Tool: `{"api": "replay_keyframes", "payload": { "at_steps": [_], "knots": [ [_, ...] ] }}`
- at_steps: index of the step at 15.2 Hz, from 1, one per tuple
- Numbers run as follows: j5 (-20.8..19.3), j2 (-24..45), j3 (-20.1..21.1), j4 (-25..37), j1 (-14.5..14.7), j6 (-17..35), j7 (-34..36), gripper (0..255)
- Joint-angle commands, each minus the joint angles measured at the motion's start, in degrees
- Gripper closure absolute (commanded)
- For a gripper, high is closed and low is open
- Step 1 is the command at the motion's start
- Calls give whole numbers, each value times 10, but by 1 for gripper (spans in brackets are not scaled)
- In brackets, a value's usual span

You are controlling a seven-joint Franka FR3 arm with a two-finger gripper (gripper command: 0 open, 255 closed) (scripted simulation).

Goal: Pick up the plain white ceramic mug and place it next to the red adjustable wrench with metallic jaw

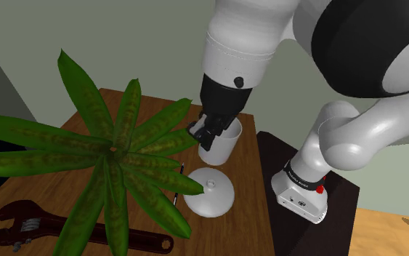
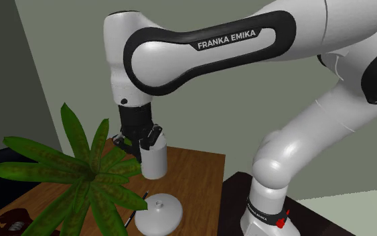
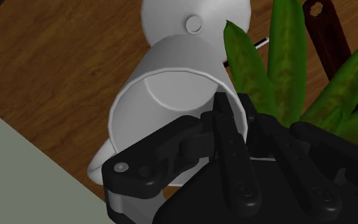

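So the white mug (image 1: 221, 142) is upright on the wooden table (image 1: 248, 211), right next to a white domed lid-looking thing (image 1: 210, 191). The black gripper (image 1: 203, 132) comes down from above, and its fingers look clamped on the rim wall. A leafy plant (image 1: 115, 156) sits between the mug and the dark red wrench (image 1: 50, 227), which lies well apart.

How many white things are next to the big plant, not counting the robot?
2. A mug is at the table's far side, right at the hand. A round lid with a knob lies just in front of it, nearer the shoulder camera. The leaves could hide more.
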Motion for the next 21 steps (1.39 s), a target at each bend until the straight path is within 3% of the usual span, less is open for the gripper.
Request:
{"api": "replay_keyframes", "payload": {
  "at_steps": [1,7,12,15,17,18,19,21],
  "knots": [
    [5,13,28,18,3,0,32,255],
    [-1,77,122,92,-7,1,130,255],
    [-40,159,225,171,-37,2,228,255],
    [-99,236,312,226,-68,0,308,255],
    [-186,330,391,268,-87,-8,393,255],
    [-256,402,414,292,-67,-20,451,255],
    [-312,460,411,318,-25,-37,498,255],
    [-364,521,358,371,77,-63,543,255]
  ]
}}
